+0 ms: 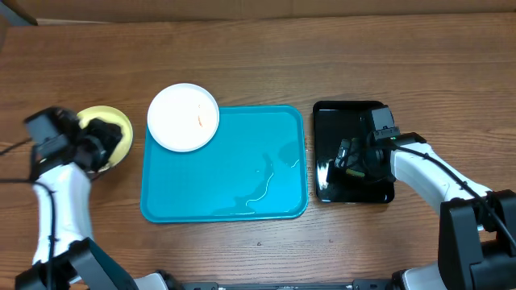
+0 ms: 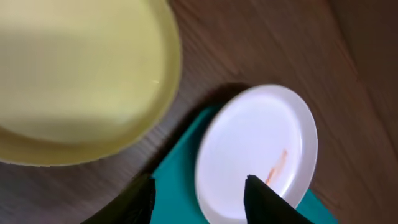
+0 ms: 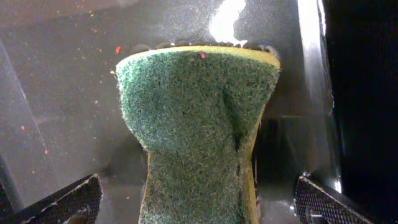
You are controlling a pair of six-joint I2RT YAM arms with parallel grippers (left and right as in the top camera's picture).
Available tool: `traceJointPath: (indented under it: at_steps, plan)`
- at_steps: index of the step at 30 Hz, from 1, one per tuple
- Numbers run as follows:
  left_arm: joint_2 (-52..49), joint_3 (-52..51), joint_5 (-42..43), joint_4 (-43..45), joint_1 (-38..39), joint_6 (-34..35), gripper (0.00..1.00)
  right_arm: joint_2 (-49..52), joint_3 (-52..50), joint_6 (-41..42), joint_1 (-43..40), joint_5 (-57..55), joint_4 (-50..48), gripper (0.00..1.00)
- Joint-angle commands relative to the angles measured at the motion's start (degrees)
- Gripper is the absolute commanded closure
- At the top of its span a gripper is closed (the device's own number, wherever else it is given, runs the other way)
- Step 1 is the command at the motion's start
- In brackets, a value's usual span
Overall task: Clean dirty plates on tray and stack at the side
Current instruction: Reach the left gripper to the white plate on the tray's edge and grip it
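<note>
- Left gripper (image 2: 199, 186) hovers empty, fingers parted, above the yellow plate (image 1: 121, 125), which sits on the table beside the tray (image 1: 226, 177), seemingly the stacking spot.
- White plate (image 1: 184, 117), marked with an orange smear, overlaps the tray corner nearest it, likely awaiting cleaning.
- Right gripper (image 3: 198, 183), spread wide, straddles the sponge (image 3: 193, 106) on the black tray (image 1: 339, 117), apparently poised to take it.

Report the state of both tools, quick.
Left tool: open, holding nothing.
Right tool: open, jaws wide on either side of the green sponge, not gripping it.
</note>
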State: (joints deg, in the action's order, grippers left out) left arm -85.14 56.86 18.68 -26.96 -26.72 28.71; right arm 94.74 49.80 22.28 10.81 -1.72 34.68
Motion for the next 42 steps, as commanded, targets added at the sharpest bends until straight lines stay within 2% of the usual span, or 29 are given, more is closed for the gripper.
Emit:
traceJointPath:
  at_steps: [1,5,10,16,21,29,35,38,42]
  plan:
    - [-0.96,0.90,-7.30,0.00,6.36,-3.67,0.53,-0.09,-0.35,0.26,-0.33,0.33,-0.13,0.00]
    - [-3.52,0.96,-11.43,0.28,13.27,-6.47,0.58,-0.09,-0.35,0.26,-0.33,0.33,-0.15,0.00]
    - [-6.29,0.96,-19.61,1.46,18.49,-6.40,0.55,-0.09,-0.35,0.26,-0.33,0.33,-0.13,0.00]
    - [-9.64,0.96,-20.31,1.53,17.84,-3.80,0.51,-0.09,-0.35,0.26,-0.33,0.33,-0.13,0.00]
    - [-11.76,0.96,-20.13,1.31,17.70,-3.87,0.57,-0.09,-0.35,0.26,-0.33,0.33,-0.13,0.00]
    - [-14.93,0.96,-20.59,2.84,17.73,-3.85,0.57,-0.09,-0.35,0.26,-0.33,0.33,-0.15,0.00]
    - [-17.81,0.96,-18.64,3.67,17.75,-3.87,0.67,-0.09,-0.35,0.26,-0.33,0.33,-0.13,0.00]
    - [-18.14,0.96,-17.42,3.17,17.75,-4.44,0.78,-0.09,-0.35,0.26,-0.33,0.33,-0.15,0.00]
    - [-17.46,1.01,-12.66,1.92,17.75,-7.37,0.82,-0.09,-0.35,0.26,-0.33,0.33,-0.13,0.00]
